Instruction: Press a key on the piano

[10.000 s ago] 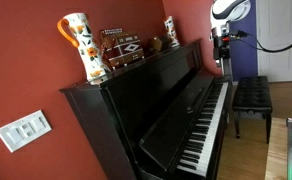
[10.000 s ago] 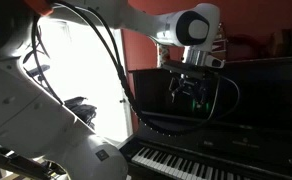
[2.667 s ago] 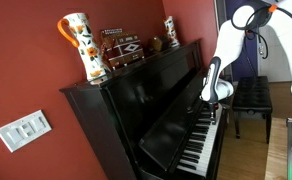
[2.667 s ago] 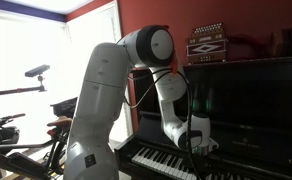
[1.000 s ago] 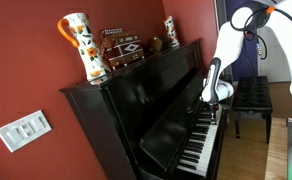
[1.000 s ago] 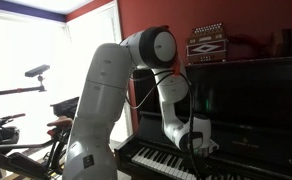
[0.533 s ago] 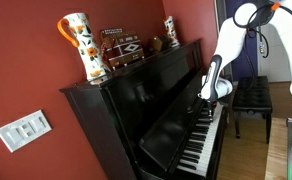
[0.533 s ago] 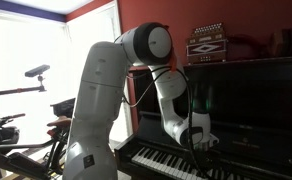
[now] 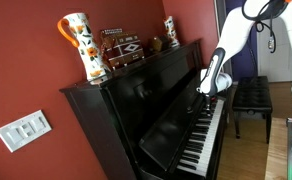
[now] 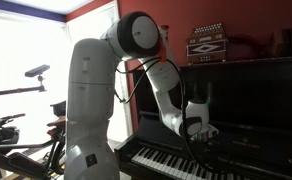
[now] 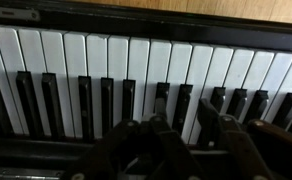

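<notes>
The piano [image 9: 151, 100] is a glossy black upright against the red wall, and it shows in both exterior views. Its row of white and black keys [image 9: 207, 128] runs along the front; in an exterior view the keys [image 10: 172, 162] lie at the bottom. My gripper [image 9: 204, 97] hangs a little above the keys near the far end of the keyboard, pointing down. In the wrist view the gripper [image 11: 183, 118] is open, its two dark fingers [image 11: 159, 122] apart over the keys [image 11: 106, 60], with nothing between them.
On the piano's top stand a patterned vase [image 9: 78, 45], an accordion-like box [image 9: 121, 48] and a second patterned vase [image 9: 170, 32]. A black padded bench [image 9: 252, 95] sits beyond the keyboard. A light switch plate [image 9: 24, 129] is on the wall.
The arm has lifted the gripper up off the keys over the last second. The fingers, shut earlier, now stand apart.
</notes>
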Motion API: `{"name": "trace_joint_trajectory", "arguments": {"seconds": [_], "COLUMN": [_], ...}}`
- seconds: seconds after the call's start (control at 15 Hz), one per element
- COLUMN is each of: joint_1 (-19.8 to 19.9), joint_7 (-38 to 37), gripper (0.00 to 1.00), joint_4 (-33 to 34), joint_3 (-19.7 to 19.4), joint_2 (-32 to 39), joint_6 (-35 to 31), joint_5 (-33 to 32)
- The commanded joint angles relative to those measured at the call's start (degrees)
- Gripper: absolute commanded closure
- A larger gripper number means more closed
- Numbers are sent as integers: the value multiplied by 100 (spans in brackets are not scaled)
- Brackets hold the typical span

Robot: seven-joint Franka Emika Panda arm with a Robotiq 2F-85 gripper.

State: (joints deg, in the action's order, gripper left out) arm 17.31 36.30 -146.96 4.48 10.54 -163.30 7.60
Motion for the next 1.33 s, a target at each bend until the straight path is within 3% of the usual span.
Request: {"name": "trace_joint_trajectory", "arguments": {"seconds": [0.0,0.27,1.0,1.27], "joint_1": [-290,-547,-941,-1069], "joint_7": [-293,-528,-965,-1020], "gripper": [29,1,0,0], "joint_4": [-235,-280,-393,-400], "joint_3": [-275,-500,-895,-965], "joint_2": [-553,-945,-2394,-3077], "joint_6": [447,842,2037,2843], "joint_5": [-192,-372,-1017,-1014]}}
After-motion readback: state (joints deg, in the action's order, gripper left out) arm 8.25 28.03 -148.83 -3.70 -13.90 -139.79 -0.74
